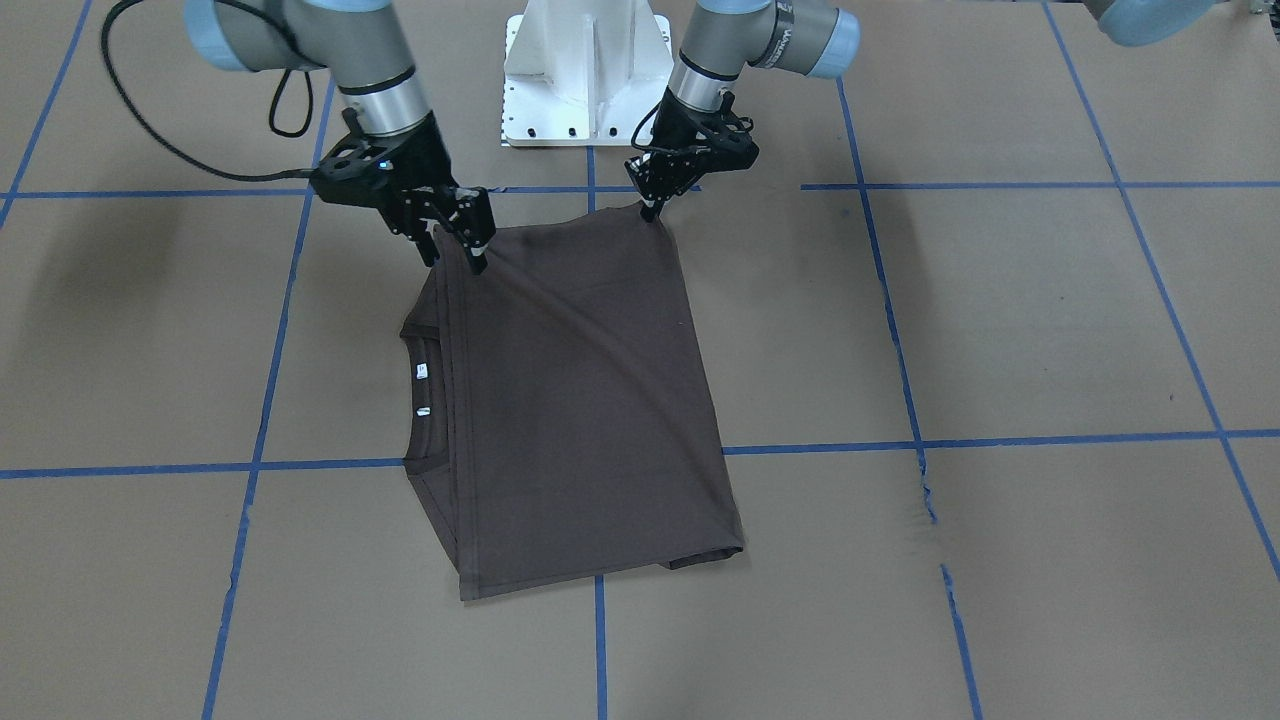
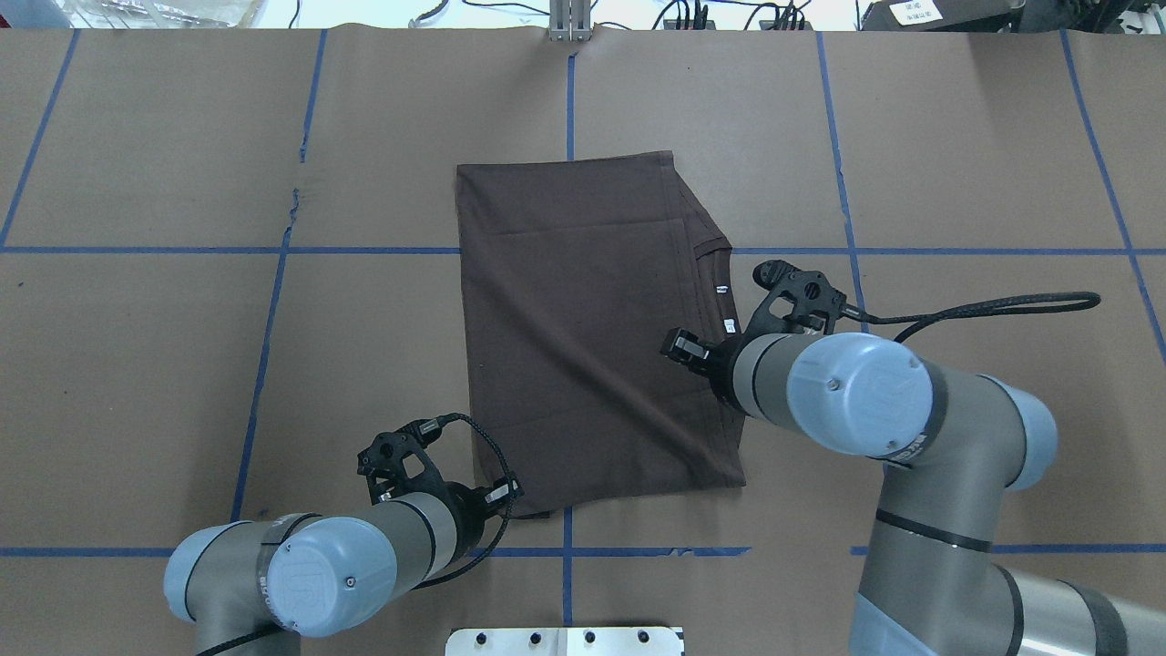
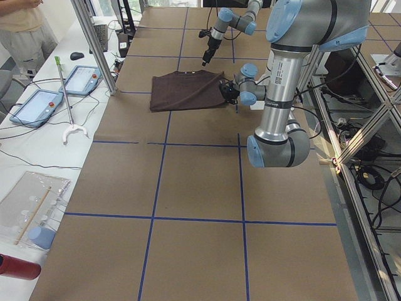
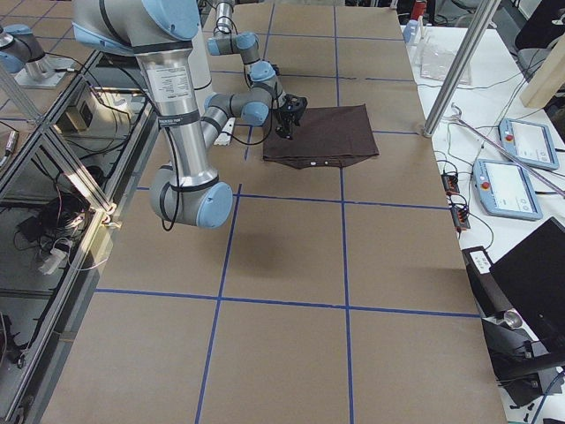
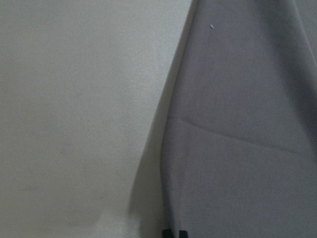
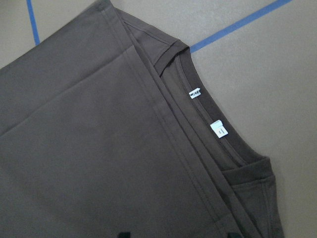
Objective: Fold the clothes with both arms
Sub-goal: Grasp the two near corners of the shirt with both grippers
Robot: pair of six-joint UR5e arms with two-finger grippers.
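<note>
The dark brown T-shirt (image 1: 580,400) lies folded to a rectangle on the brown table, and it also shows in the overhead view (image 2: 583,328). Its ribbed neckline (image 1: 425,400) and small white labels (image 6: 218,130) show along one side. My left gripper (image 1: 652,208) is shut on the shirt's near corner; in the left wrist view (image 5: 174,233) the tips are close together at the cloth's edge (image 5: 247,124). My right gripper (image 1: 458,255) is open, its fingers spread over the folded hem next to the neckline. Its tips stand wide apart in the right wrist view (image 6: 178,234).
The white pedestal (image 1: 588,70) stands just behind the shirt, between both arms. Blue tape lines (image 1: 600,640) grid the table. A black cable (image 2: 1002,305) loops out from the right wrist. Tablets (image 3: 37,103) and a metal post (image 3: 94,44) stand beyond the far edge.
</note>
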